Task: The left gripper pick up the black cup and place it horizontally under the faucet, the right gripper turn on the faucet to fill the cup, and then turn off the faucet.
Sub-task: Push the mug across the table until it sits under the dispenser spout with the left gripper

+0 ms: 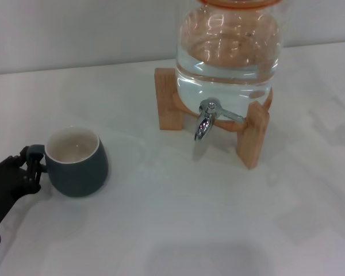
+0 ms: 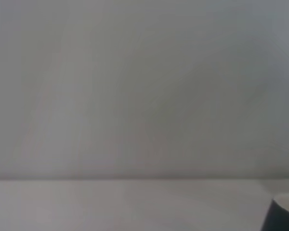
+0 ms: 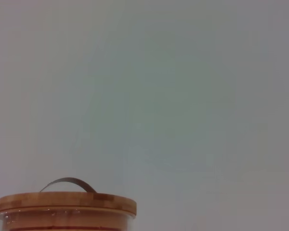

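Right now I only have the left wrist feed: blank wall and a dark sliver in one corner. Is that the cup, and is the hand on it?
Observer: Yes, that's the black cup. The head view shows the left gripper at its handle, fingers curled around the loop; the cup stands upright on the table.
Operator: Where's the faucet from there?
Observer: Well to the robot's right of the cup and farther back. The faucet points down from a glass jar on a wooden stand. Nothing is under the spout.
Operator: Right arm close?
Observer: The right gripper isn't in the head view. Its wrist camera shows only the jar's wooden lid.
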